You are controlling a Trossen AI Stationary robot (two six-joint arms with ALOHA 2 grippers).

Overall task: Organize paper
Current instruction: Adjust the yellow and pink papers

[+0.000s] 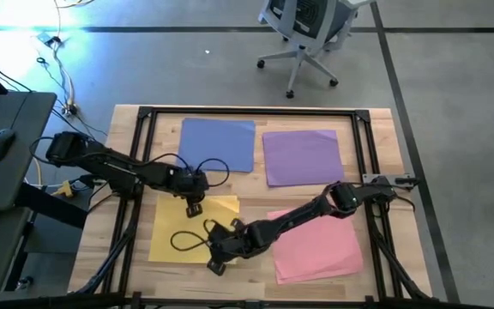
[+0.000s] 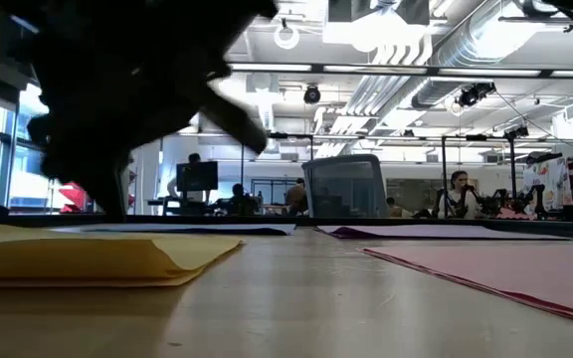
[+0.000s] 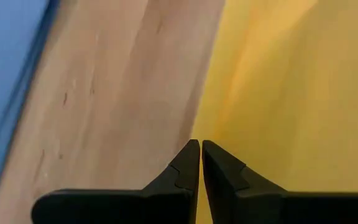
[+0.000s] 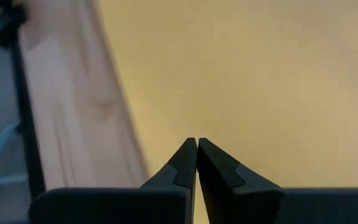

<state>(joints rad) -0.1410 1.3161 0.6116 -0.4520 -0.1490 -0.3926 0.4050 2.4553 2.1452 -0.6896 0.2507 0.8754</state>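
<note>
Yellow paper (image 1: 174, 230) under both closed, empty hands: left hand (image 1: 194, 208) at its far edge, right hand (image 1: 215, 268) at its near corner.

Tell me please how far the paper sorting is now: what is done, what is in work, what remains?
Looks done: blue paper, purple paper and pink paper each lie as separate one-colour piles on the table. In hand: both arms are over the yellow paper, the left tool shut at its far edge and the right tool shut above its near part. Left: squaring the yellow pile; the pink one also looks slightly fanned.
</note>
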